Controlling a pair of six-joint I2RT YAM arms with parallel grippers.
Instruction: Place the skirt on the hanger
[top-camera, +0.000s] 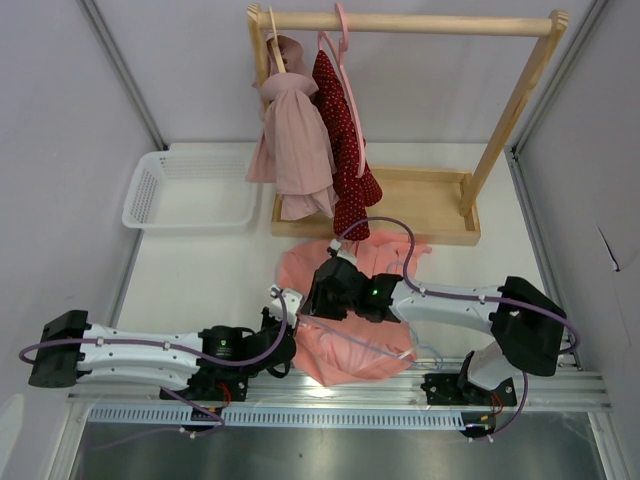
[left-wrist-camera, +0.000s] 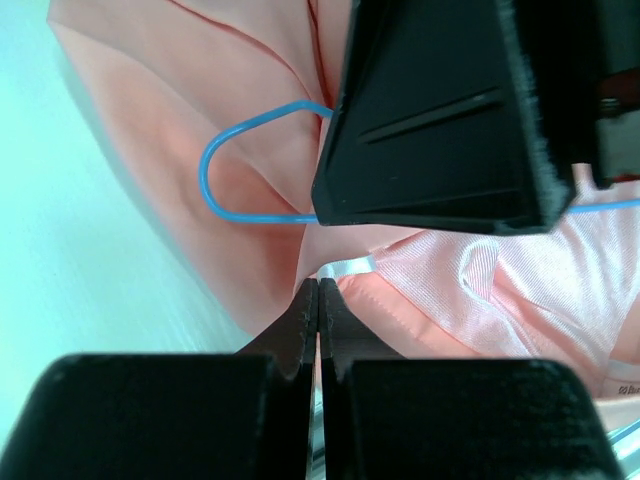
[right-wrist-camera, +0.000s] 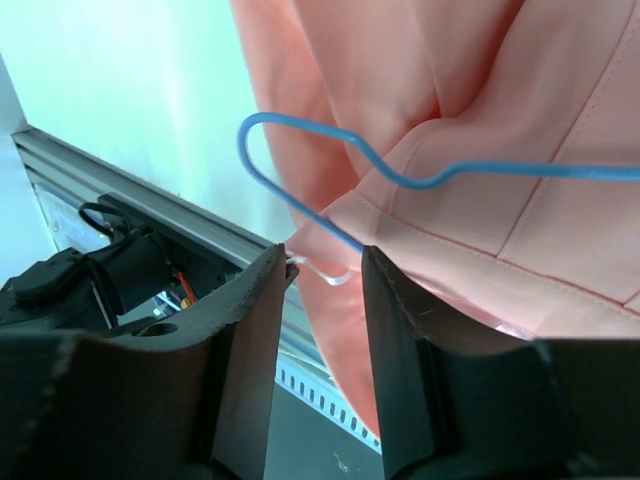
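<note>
The salmon-pink skirt (top-camera: 350, 345) lies crumpled on the table between the two arms. The thin light-blue wire hanger (left-wrist-camera: 215, 165) rests on its fabric, hook end free, and shows again in the right wrist view (right-wrist-camera: 300, 140). My left gripper (left-wrist-camera: 318, 288) is shut, its tips pinching the skirt's white ribbon loop (left-wrist-camera: 347, 266) at the hem. It sits at the skirt's left edge (top-camera: 288, 306). Just above it my right gripper (right-wrist-camera: 325, 262) is open, the skirt's edge and the hanger wire at its tips. One of its fingers (left-wrist-camera: 440, 120) fills the left wrist view.
A wooden rack (top-camera: 410, 22) at the back carries a pale pink garment (top-camera: 295, 140), a dark red dotted garment (top-camera: 345, 130) and a pink hanger (top-camera: 342, 30). A white basket (top-camera: 190, 190) stands at the back left. A metal rail (top-camera: 340, 395) runs along the near edge.
</note>
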